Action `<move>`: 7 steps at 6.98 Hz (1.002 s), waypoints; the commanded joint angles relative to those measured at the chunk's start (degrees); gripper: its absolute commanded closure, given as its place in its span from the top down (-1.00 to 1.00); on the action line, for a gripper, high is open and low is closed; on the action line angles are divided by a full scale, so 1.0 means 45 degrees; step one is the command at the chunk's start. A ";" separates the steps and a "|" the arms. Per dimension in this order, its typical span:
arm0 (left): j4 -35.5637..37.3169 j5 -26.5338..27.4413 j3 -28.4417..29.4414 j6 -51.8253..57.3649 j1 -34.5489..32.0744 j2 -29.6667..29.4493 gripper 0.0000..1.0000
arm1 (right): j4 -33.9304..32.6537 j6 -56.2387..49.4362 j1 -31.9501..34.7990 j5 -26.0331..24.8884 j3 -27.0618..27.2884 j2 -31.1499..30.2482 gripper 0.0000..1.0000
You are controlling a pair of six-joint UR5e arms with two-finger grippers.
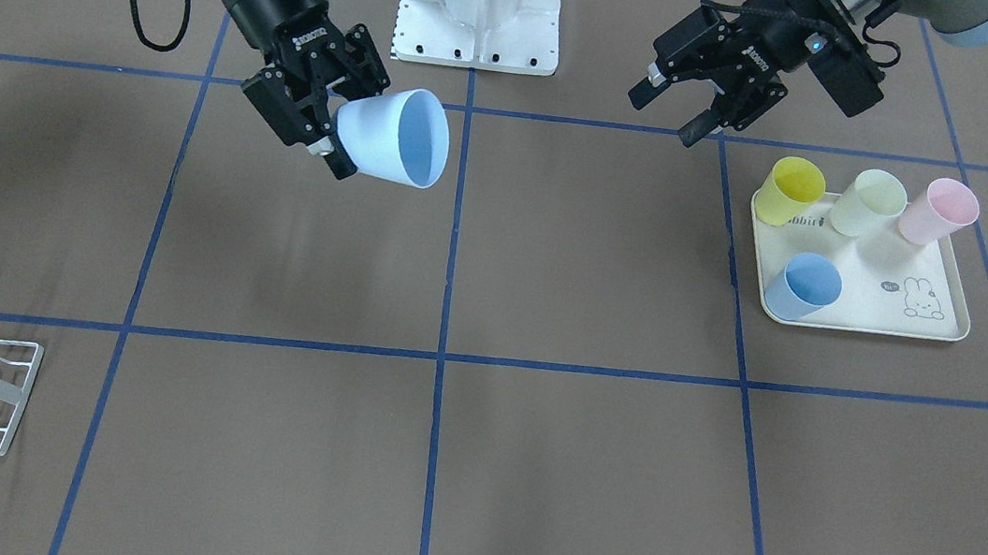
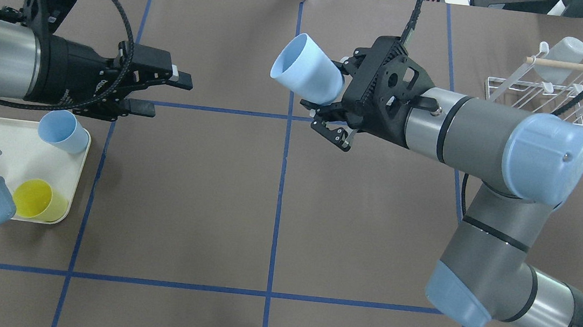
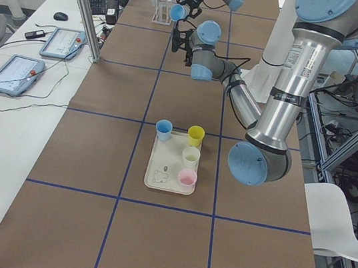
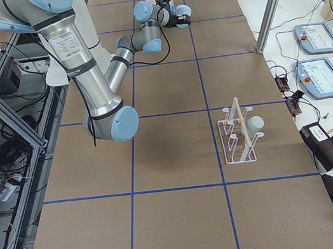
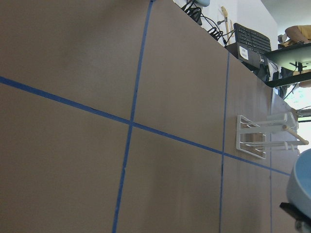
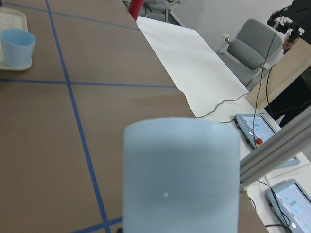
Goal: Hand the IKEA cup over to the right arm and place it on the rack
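Note:
My right gripper [image 2: 331, 101] is shut on the base of a pale blue IKEA cup [image 2: 306, 75] and holds it on its side, in the air over the table's middle, mouth pointing away from the wrist. The same cup shows in the front view [image 1: 398, 138] with the right gripper [image 1: 333, 143], and it fills the right wrist view [image 6: 180, 179]. My left gripper [image 2: 165, 95] is open and empty, apart from the cup, above bare table beside the tray; it also shows in the front view [image 1: 671, 113]. The white wire rack [image 2: 543, 87] with its wooden dowel stands at the far right.
A cream rabbit-printed tray [image 1: 867, 309] holds a blue cup [image 1: 802, 285], a yellow cup [image 1: 792, 190], a pale green cup [image 1: 871, 203] and a pink cup [image 1: 938, 211]. A greyish cup [image 2: 565, 54] hangs on the rack. The robot's white base plate [image 1: 481, 2] sits between the arms.

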 commanded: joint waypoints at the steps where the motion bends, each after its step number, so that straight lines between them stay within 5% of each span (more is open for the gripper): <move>1: 0.0004 0.0048 -0.0028 0.0211 0.0000 0.0159 1.00 | -0.0440 -0.1152 0.0988 -0.0218 -0.0040 -0.1151 -1.00; 3: 0.0004 0.0029 -0.0028 0.0211 0.0000 0.0139 1.00 | -0.0362 -0.2104 0.1147 -0.3170 0.0037 -0.1778 -1.00; 4: 0.0004 0.0048 -0.0028 0.0211 0.0000 0.0139 1.00 | -0.0517 -0.5748 0.1321 -0.3285 -0.0136 -0.2052 -1.00; 7: -0.0015 0.0068 -0.0028 0.0211 0.0000 0.0139 1.00 | -0.0635 -0.9979 0.3054 -0.3091 0.0194 -0.4277 -1.00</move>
